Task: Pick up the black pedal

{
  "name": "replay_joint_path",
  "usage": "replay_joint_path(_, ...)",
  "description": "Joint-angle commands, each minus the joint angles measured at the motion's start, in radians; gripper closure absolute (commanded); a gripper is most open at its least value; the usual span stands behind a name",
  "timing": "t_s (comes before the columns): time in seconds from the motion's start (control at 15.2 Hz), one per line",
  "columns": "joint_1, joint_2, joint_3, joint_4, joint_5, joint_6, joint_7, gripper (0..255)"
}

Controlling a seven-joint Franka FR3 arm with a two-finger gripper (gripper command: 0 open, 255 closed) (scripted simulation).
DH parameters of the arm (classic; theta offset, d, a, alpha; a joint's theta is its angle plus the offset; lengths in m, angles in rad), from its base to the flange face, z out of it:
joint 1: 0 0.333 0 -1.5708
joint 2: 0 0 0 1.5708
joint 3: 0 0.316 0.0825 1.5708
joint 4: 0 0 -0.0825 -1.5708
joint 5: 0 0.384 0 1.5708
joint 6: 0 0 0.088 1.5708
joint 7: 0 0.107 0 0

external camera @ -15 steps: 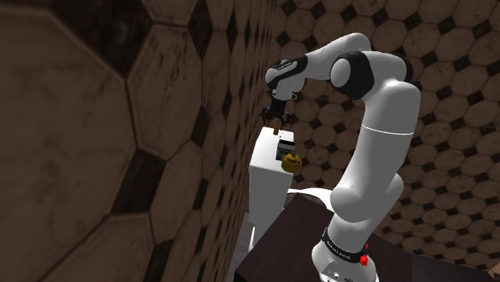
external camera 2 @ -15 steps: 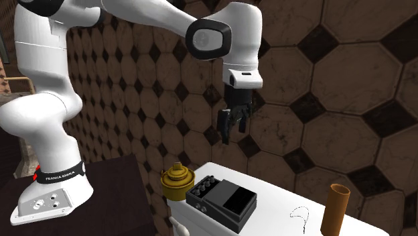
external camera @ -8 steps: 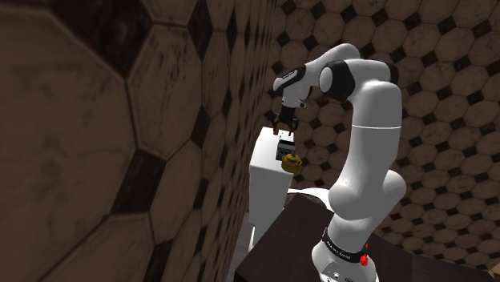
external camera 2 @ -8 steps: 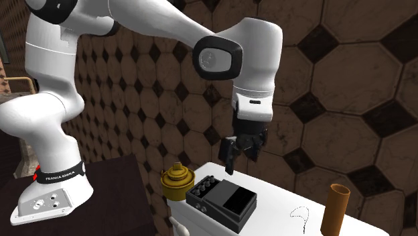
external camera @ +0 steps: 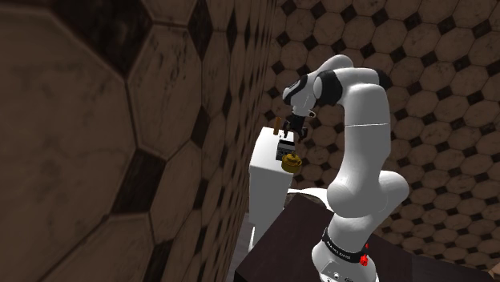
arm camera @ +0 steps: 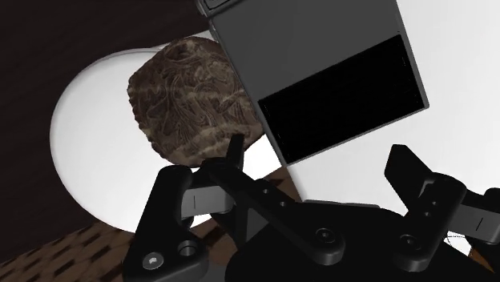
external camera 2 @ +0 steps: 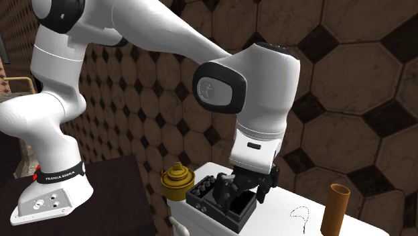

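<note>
Wrist view: my hand [arm camera: 317, 156], spread and holding nothing, hangs just above the near end of the black pedal [arm camera: 320, 88] on the white counter [arm camera: 457, 48], its long axis crossing my finger line, so I'd drop straight down.

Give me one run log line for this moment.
phase: pre-grasp | gripper: open, over black pedal | pedal: flat on white surface, not held
</note>
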Motion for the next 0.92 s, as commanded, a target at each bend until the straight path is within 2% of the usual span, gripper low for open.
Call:
replay_joint_path(0.0, -0.007, 0.013, -0.002, -0.009, 0.008, 0.017, 0.001, 0)
replay_joint_path(0.53, -0.013, 0.054, 0.008, -0.026, 0.028, 0.072, -0.014, 0)
replay_joint_path(0.59, -0.013, 0.054, 0.009, -0.027, 0.028, 0.073, -0.014, 255)
replay_joint_path(0.86, -0.013, 0.053, 0.008, -0.027, 0.028, 0.073, -0.014, 255)
